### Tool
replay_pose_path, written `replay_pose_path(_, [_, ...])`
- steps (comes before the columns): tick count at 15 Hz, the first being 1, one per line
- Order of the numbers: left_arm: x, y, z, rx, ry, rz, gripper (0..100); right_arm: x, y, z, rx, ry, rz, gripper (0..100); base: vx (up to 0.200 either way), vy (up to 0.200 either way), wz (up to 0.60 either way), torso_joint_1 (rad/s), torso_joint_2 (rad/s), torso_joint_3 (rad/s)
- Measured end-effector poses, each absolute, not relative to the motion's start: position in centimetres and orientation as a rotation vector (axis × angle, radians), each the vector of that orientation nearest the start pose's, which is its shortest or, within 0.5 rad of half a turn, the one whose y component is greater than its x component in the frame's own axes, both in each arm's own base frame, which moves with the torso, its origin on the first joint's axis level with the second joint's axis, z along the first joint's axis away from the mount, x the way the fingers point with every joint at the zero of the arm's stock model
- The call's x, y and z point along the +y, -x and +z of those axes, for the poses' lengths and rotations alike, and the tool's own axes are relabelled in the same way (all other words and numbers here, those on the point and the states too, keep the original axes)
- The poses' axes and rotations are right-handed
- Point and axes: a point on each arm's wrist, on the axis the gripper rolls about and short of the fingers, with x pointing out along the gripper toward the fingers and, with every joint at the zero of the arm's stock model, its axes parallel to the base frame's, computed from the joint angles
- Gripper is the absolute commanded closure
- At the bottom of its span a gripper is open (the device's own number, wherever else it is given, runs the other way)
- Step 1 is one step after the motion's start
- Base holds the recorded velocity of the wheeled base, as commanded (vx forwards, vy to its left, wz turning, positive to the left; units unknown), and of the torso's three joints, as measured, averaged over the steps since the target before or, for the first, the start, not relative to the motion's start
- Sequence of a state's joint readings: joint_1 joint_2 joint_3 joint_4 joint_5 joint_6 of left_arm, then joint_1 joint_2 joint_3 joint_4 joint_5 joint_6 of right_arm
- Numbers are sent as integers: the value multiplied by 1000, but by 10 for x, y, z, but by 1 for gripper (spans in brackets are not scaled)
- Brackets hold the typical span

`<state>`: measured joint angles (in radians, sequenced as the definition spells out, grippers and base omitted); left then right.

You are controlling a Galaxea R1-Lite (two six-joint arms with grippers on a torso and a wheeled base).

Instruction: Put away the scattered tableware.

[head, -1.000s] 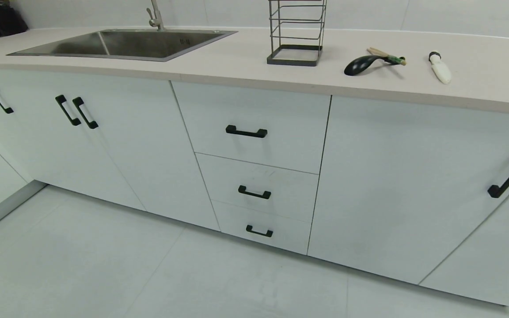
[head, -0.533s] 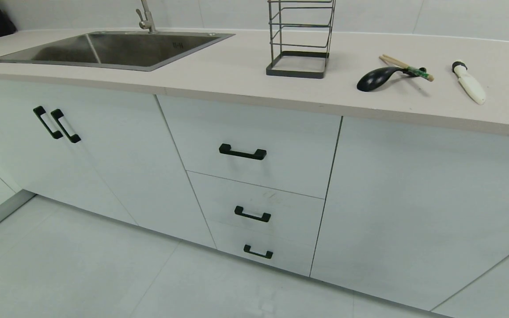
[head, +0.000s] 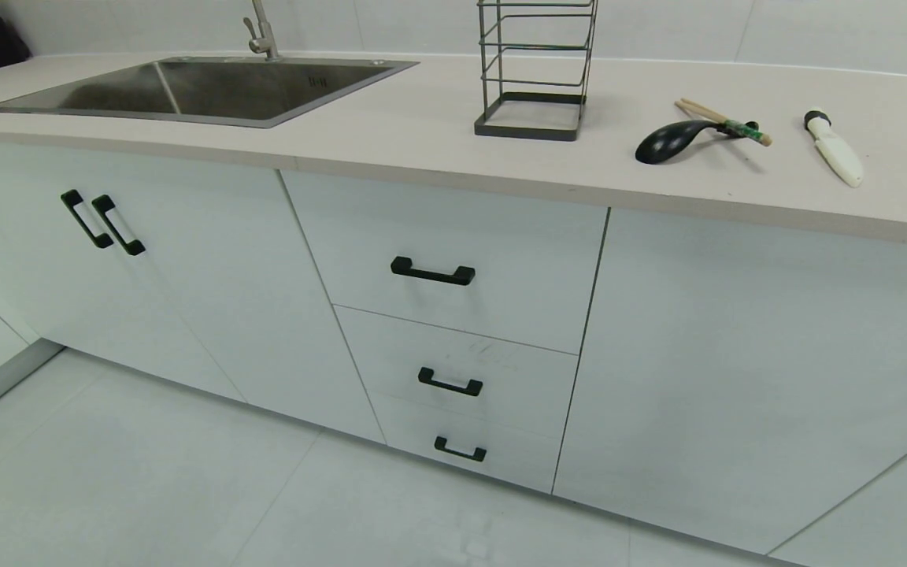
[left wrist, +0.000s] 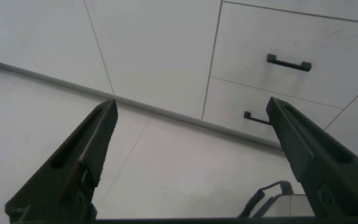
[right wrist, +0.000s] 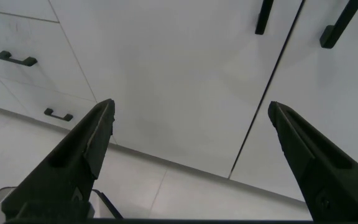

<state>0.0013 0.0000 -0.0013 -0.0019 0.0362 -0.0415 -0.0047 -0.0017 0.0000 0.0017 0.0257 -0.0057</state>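
my left claw (left wrist: 191,102) and right claw (right wrist: 191,104) hang spread wide by the cabinets (head: 737,354), while spoon (head: 668,142), chopsticks (head: 725,121) and knife (head: 838,150) lie on the counter (head: 422,118) right of the wire rack (head: 532,71), unmoved from earlier.

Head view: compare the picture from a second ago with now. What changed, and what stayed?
Only the camera moved: the whole picture shifted, the counter now sitting lower in it, then held. Nothing was taken hold of or let go. The spoon, chopsticks and white utensil lie right of the rack as before; the drawers stay shut.
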Motion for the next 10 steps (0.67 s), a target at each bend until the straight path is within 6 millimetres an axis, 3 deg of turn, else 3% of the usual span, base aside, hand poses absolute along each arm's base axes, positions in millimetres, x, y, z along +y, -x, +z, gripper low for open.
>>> replay_pose_path(2, [-1, 25, 90, -93, 1, -65, 0, 1, 23, 75, 0, 4, 20, 0, 0, 0, 0, 0, 0, 0])
replay_pose_path(6, [-6, 25, 147, -167, -83, -289, 0, 1, 23, 75, 1, 4, 21, 0, 0, 0, 0, 0, 0, 0])
replay_pose_path(10, [-13, -19, 195, -125, -389, -589, 0, 1, 23, 75, 0, 4, 19, 0, 0, 0, 0, 0, 0, 0])
